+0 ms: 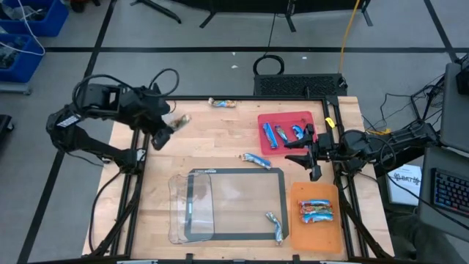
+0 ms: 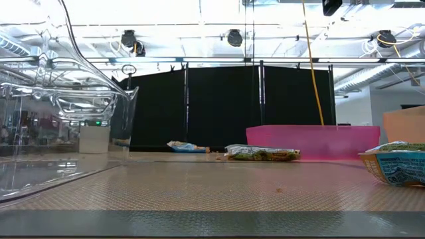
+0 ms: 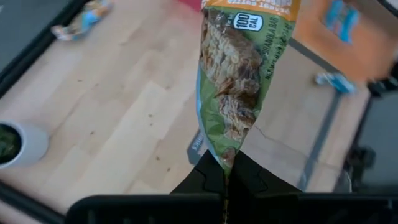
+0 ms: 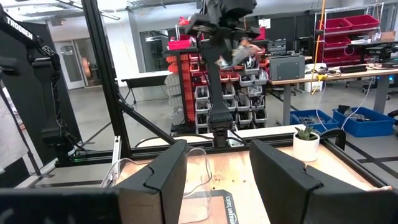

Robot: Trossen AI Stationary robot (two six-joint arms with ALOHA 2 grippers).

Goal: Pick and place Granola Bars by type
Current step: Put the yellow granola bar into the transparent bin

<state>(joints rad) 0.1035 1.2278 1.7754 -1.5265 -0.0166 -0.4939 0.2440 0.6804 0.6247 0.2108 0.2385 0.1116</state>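
Note:
My left gripper [image 1: 168, 128] hangs over the table's far left part, shut on a tan-green granola bar [image 3: 239, 93]; the right wrist view shows that bar [image 4: 245, 53] high in the air. My right gripper [image 1: 299, 152] waits open beside the red tray [image 1: 306, 117], which holds blue bars [image 1: 282, 134]. Mostly blue bars [image 1: 316, 212] lie in the orange tray [image 1: 315, 238]. Loose bars lie flat on the wood at the far edge [image 1: 223, 103], near the middle [image 1: 256, 158] and on the mat's near right corner [image 1: 276, 224]. My left gripper pinches the tan-green bar by one crimped end of its wrapper [image 3: 227, 159] between its two shut fingers [image 3: 205, 177]. The fingers slant down from above. The bar runs on past the fingertips in line with them, lifted clear of the table.
A clear plastic container [image 1: 190, 205] lies on the dark-framed mat [image 1: 242, 236] at the near middle. A small white pot with a plant [image 4: 306, 146] stands at the table's left edge. Bare wood lies between the mat and the far edge.

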